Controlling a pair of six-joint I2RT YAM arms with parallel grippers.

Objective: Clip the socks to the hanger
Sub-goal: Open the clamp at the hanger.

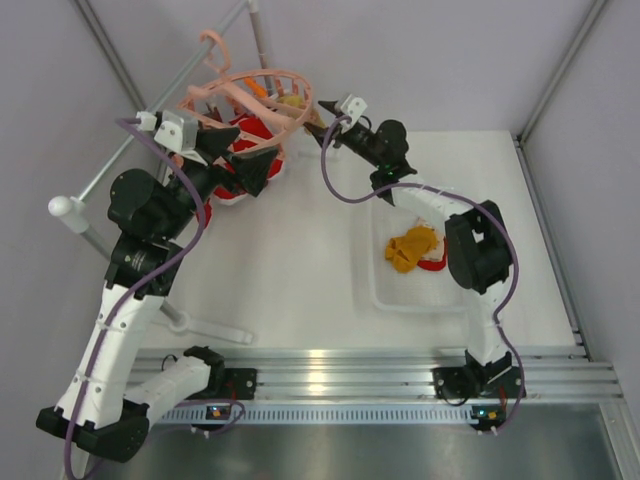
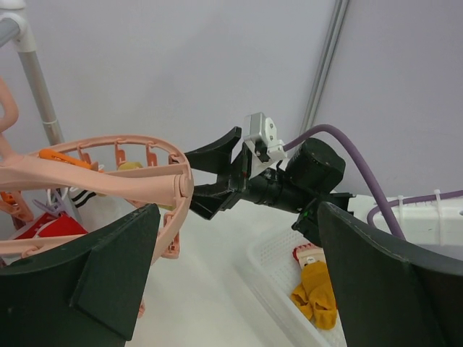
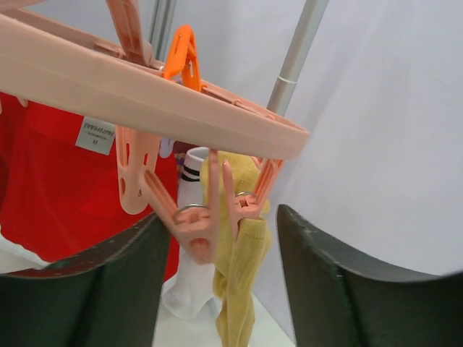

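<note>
The salmon-pink hanger (image 1: pixel 262 88) hangs at the back left from a grey rail. In the right wrist view its rim (image 3: pixel 145 97) crosses the top, and a peg (image 3: pixel 249 202) holds a yellow sock (image 3: pixel 242 260) that hangs straight down. My right gripper (image 1: pixel 318 120) is open, its fingers either side of the dangling pegs and this sock (image 3: pixel 224 289). My left gripper (image 1: pixel 238 160) is open and empty (image 2: pixel 235 278), just in front of the hanger's near rim (image 2: pixel 170 191). A mustard sock (image 1: pixel 412 248) and a red sock with a cream cuff (image 2: pixel 307 254) lie in the white basket (image 1: pixel 385 290).
A white sock with black stripes (image 3: pixel 187 238) and red fabric with a size tag (image 3: pixel 51 188) hang from the hanger too. The grey rail (image 1: pixel 140 115) runs diagonally at the left on a white stand (image 1: pixel 210 325). Grey walls close the back and sides.
</note>
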